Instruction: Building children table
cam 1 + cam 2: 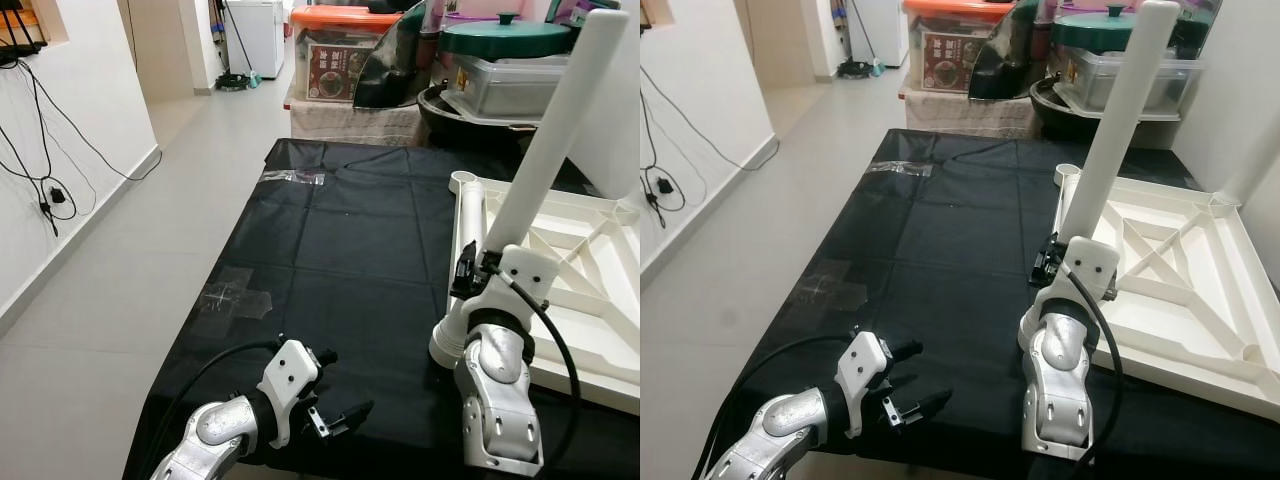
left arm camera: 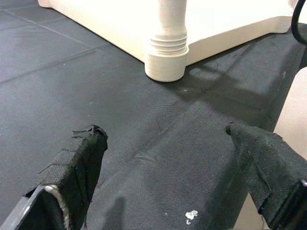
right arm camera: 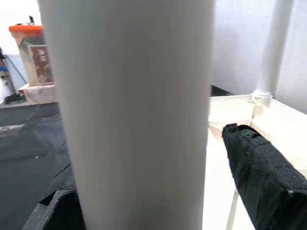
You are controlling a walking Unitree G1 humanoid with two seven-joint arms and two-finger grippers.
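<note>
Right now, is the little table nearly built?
Not yet. One leg stands in a corner socket of the upside-down tabletop, with the right gripper around it. A second leg stands in the far right corner of the tabletop. The left gripper hovers open over the black cloth.

Your two head views looked forward and down from above the near edge of the black-covered bench [image 1: 330, 250], sharing nearly the whole scene, the right eye shifted slightly sideways. Your left wrist view sat low, just above the cloth, facing between its pincer's fingers [image 2: 76, 163] toward the white leg's base [image 2: 165, 60]. Your right wrist view faced the side of the white leg [image 3: 134, 115], very close.
</note>
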